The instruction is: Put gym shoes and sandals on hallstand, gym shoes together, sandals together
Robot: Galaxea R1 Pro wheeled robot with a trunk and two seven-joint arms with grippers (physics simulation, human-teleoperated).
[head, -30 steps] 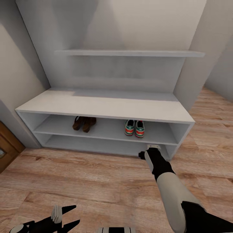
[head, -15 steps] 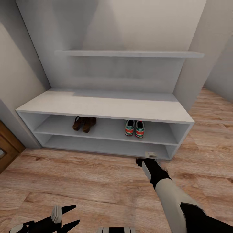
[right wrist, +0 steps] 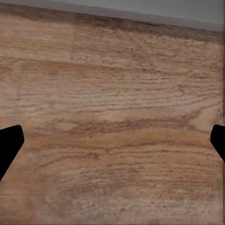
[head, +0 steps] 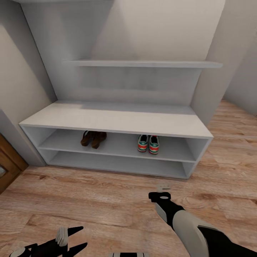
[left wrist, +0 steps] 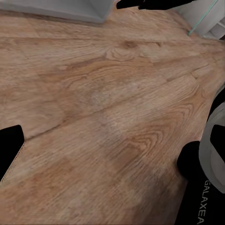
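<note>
The two gym shoes (head: pixel 148 143) stand side by side on the right of the hallstand's (head: pixel 114 119) upper open shelf. The two sandals (head: pixel 92 138) sit together on the left of that same shelf. My right gripper (head: pixel 163 186) hovers over the corridor floor (head: pixel 89 200) in front of the rack's right end. It is open and empty, and the right wrist view has its fingertips (right wrist: pixel 9 143) wide apart over bare planks. My left gripper (head: pixel 80 237) is open and empty low at the near left, and one of its fingers (left wrist: pixel 9 152) hangs above the floor.
A wall shelf (head: pixel 142 64) hangs above the bench top. A brown wooden door (head: pixel 7 164) stands at the left edge, with grey walls on either side of the rack. Wood floor continues to the right (head: pixel 235 121).
My right arm has drawn back from the rack's lower shelf opening toward me, over the floor. The whole view has shifted slightly, so the camera moved. Shoes and sandals stay put.
</note>
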